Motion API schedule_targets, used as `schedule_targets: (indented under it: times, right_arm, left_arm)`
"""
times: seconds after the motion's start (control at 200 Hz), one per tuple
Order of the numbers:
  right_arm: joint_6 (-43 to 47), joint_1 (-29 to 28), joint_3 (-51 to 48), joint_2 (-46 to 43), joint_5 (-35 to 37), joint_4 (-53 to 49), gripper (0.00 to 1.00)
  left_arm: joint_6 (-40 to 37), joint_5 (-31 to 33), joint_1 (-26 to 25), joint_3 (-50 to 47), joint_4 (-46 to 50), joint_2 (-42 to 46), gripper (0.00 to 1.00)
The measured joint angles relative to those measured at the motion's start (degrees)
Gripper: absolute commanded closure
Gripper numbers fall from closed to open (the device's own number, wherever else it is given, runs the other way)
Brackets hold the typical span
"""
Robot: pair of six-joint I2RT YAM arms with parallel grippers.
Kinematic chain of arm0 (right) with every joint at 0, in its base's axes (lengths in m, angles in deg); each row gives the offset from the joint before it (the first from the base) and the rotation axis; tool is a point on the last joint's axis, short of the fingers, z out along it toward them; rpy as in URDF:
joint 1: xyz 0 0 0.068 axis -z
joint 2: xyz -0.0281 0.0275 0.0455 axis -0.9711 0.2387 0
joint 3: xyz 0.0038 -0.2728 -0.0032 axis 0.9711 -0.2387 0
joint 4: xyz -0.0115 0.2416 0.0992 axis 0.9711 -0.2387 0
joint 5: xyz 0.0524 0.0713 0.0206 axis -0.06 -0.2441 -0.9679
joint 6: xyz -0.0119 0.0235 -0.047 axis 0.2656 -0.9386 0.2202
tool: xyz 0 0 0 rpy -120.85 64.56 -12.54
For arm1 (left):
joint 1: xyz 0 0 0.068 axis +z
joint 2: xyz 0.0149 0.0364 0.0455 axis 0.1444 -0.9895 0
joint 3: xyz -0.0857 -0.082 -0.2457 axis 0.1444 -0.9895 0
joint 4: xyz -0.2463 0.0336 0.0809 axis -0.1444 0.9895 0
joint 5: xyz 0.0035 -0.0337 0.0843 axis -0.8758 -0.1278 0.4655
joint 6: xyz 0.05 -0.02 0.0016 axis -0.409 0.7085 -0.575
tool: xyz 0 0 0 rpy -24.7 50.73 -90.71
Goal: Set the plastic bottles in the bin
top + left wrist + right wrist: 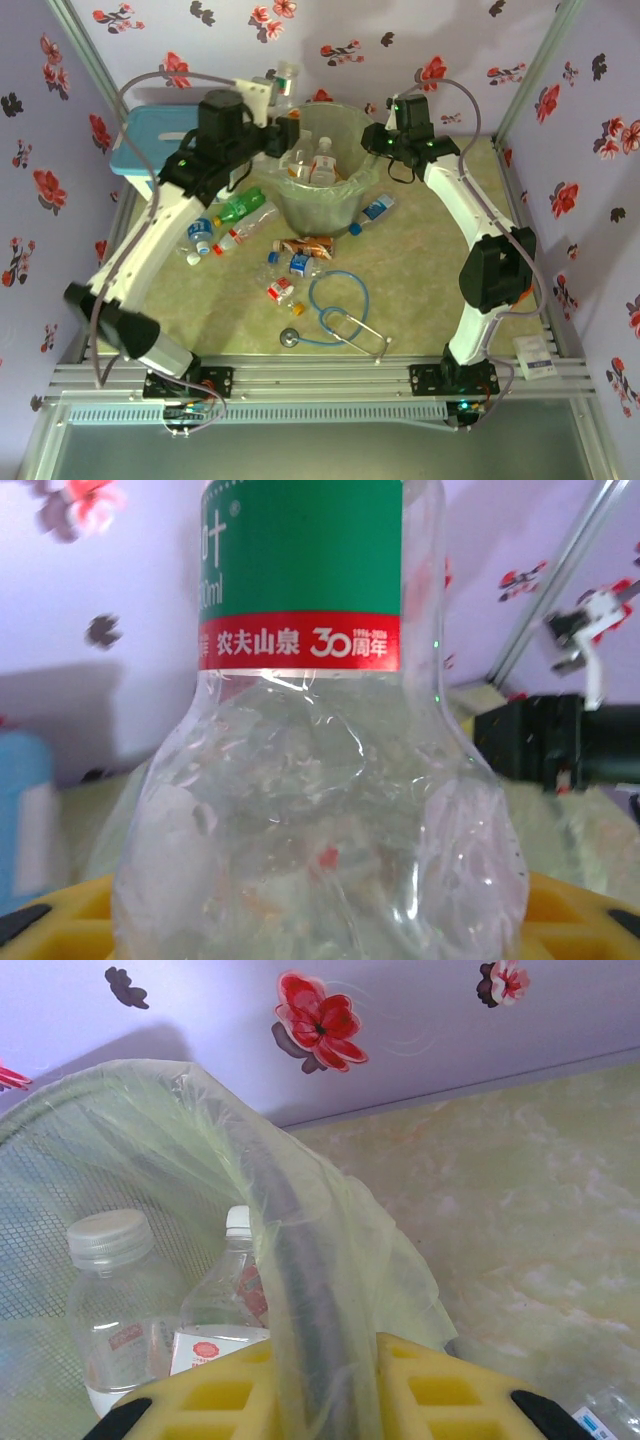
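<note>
The metal rail (320, 375) carrying both arm bases comes first. Beyond it, in front of the bin (325, 190), a blue-tubed stethoscope (335, 320) lies coiled on the table (430, 270).

Closer to the bin, several plastic bottles (285, 265) lie scattered on their sides. A green bottle (238, 208) lies to the bin's front left, with clear ones just beside it. A blue-labelled bottle (372, 212) lies against the bin's front right.

The bin stands upright with its clear liner draped over the rim. A few bottles are inside it, among them a white-capped bottle (115, 1300).

At the bin's left rim, the left gripper (320, 925) has its yellow pads (580, 910) partly closed around the crumpled lower body of a clear green-labelled bottle (300, 780), holding it upright.

At the bin's right rim, the right gripper (325, 1390) is clamped tight on the rim and liner, one pad on each side.

Left of the bin sits a box with a light-blue lid (145, 150). Behind the bin rises the flowered wall (360, 40).
</note>
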Motion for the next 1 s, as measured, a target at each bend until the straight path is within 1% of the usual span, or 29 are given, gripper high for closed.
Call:
schedule_targets:
  times: [0.095, 0.22, 0.425, 0.545, 0.58, 0.675, 0.795, 0.835, 0.915, 1.0]
  right_arm:
    - [0.0, -0.2, -0.2, -0.2, 0.7, 0.0, 0.75]
    - [0.0, -0.9, -0.6, -0.9, 2.0, -0.1, 0.75]
    - [0.0, -1.3, -0.6, -0.9, 2.5, -0.2, 0.75]
    - [0.0, -1.4, -0.6, -0.9, 2.5, -0.2, 0.75]
    - [0.0, -1.4, -0.6, -0.9, 2.5, -0.2, 0.75]
    - [0.0, -1.4, -0.6, -0.9, 2.5, -0.2, 0.75]
    - [0.0, -1.4, -0.6, -0.9, 2.5, -0.2, 0.75]
    - [0.0, -1.4, -0.6, -0.9, 2.5, -0.2, 0.75]
    - [0.0, -1.4, -0.6, -0.9, 2.5, -0.2, 0.75]
    - [0.0, -1.4, -0.6, -0.9, 2.5, -0.2, 0.74]
  left_arm:
    - [2.3, 0.0, -0.8, 3.1, -3.3, -5.8, 0.68]
    - [7.3, -0.2, -1.1, 5.3, -6.8, -11.9, 0.68]
    - [12.6, -0.2, -2.6, 8.7, -8.0, -18.1, 0.66]
    - [14.1, -0.2, -3.8, 8.7, -7.4, -19.5, 0.57]
    - [14.2, -0.2, -4.1, 8.7, -7.0, -19.7, 0.53]
    - [14.2, -0.2, -4.8, 8.7, -5.3, -19.8, 0.33]
    - [13.3, 0.6, -5.5, 8.8, -3.6, -19.8, 0.18]
    - [13.0, 0.8, -5.6, 8.9, -3.3, -19.8, 0.17]
    - [12.1, 1.0, -5.7, 9.8, -2.1, -19.8, 0.16]
    - [11.4, 1.4, -5.7, 11.5, -1.3, -19.8, 0.22]
